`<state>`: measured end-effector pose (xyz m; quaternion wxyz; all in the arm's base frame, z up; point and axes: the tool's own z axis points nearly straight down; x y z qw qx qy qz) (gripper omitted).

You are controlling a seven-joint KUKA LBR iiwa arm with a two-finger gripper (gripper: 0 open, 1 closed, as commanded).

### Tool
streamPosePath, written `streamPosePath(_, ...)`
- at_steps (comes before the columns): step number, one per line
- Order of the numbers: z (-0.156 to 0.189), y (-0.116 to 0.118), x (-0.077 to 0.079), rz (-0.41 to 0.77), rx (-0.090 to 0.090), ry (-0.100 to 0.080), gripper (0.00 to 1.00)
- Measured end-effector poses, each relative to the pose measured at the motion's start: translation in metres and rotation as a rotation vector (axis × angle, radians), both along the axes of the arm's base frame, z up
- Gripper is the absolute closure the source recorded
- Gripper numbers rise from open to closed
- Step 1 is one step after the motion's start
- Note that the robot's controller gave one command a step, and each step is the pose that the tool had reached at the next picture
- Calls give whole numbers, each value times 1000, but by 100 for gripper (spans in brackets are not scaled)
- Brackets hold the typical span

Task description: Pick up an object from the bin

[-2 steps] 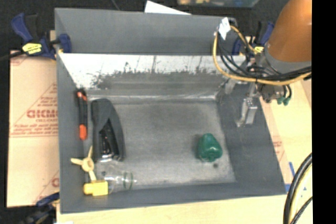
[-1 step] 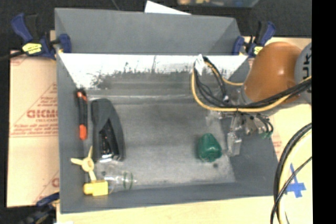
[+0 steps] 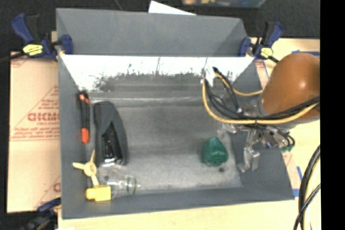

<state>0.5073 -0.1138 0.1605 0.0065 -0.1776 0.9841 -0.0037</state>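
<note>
A green rounded lump (image 3: 214,152) lies on the bin floor at the right. My gripper (image 3: 248,159) hangs just to its right, near the bin's right wall, with its metal fingers pointing down. Nothing shows between the fingers. The gap between gripper and green lump is small; I cannot tell whether they touch.
Along the left side lie a black stapler (image 3: 110,133), a black pen with an orange grip (image 3: 84,118), a small yellow propeller toy (image 3: 88,167) and a clear plastic piece with a yellow cap (image 3: 110,189). The arm's orange cover and cables overhang the right wall.
</note>
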Motion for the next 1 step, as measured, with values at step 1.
streamPosePath(1,-45,11,11,-93,5,6,0)
